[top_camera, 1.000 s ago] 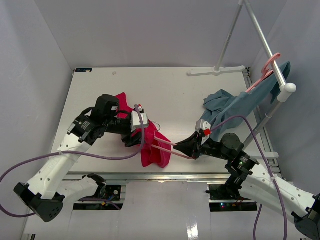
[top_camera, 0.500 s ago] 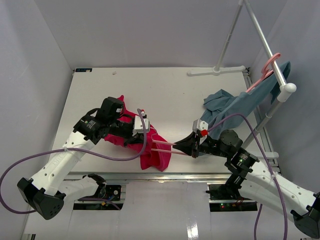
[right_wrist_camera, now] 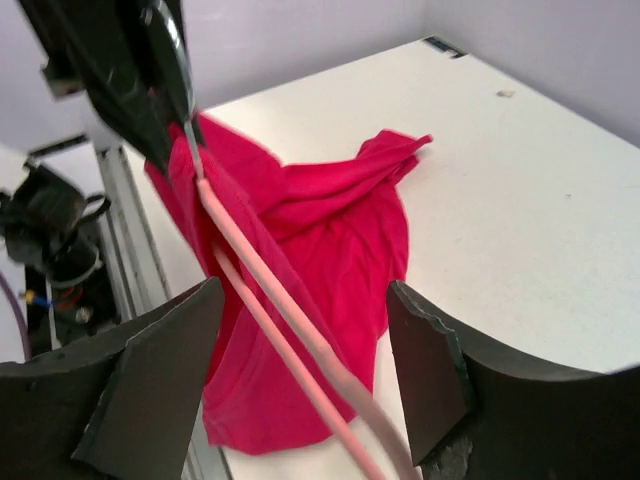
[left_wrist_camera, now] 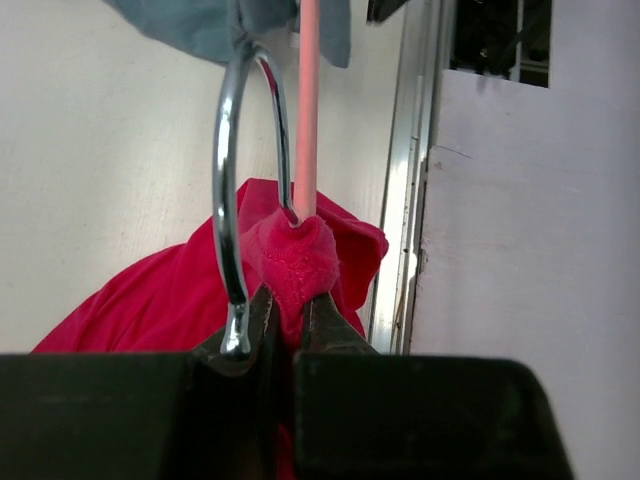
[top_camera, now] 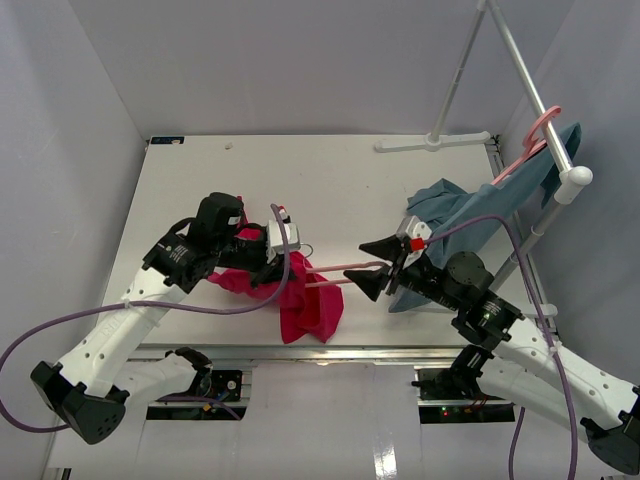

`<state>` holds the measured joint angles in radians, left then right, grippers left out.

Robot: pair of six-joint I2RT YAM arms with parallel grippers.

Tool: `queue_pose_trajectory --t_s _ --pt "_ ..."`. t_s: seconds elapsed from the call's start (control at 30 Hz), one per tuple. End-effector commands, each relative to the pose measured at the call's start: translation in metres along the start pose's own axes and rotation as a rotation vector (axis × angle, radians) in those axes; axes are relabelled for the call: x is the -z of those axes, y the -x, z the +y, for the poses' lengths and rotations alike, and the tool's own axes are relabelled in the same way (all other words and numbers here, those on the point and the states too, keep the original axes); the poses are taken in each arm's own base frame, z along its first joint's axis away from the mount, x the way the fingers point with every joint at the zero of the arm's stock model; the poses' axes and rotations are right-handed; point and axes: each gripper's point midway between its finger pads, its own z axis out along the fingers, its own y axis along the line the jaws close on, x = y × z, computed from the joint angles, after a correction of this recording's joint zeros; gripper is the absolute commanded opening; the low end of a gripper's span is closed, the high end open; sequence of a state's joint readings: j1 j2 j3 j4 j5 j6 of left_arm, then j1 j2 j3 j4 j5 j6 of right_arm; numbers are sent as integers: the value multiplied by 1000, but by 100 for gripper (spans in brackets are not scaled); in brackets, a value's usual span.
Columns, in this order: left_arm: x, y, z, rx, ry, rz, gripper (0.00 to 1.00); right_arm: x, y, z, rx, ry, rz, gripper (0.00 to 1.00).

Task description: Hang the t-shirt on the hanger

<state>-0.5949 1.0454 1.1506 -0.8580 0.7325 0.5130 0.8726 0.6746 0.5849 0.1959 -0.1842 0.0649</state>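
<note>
Crimson fabric of the t-shirt is pinched between the clenched jaws of the left gripper, just beside the hook end of the hanger. The rest of the t-shirt is spread on the table near its front edge. The 2 pink bars of the hanger are seen between the widely released jaws of the right gripper.

left gripper: clamped on t-shirt fold | hanger: bar apparently enters fold

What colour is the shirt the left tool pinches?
The shirt is crimson red, clearest in the right wrist view.
</note>
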Motion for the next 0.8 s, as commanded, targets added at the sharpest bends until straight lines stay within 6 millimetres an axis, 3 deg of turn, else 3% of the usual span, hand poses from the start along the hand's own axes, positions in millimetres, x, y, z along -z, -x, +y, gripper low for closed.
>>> queue_pose_trajectory --t_s 0.0,0.13,0.3,0.43,0.67,0.77 --pt "10 13 21 96 192 -62 0 2 49 -31 -19 -198 -114 77" --pt "11 0 39 179 307 -37 0 5 57 -56 -55 -343 -136 79" --pt "14 -6 60 309 447 -40 0 -7 52 -63 -85 -376 -76 77" --pt "29 -9 87 451 648 -50 0 -29 27 -61 -143 -350 -1 71" --pt "45 -9 104 609 821 -184 0 -62 -19 -51 -209 -352 118 65" --pt "48 -18 106 639 870 -215 0 -73 -31 -40 -224 -357 132 63"
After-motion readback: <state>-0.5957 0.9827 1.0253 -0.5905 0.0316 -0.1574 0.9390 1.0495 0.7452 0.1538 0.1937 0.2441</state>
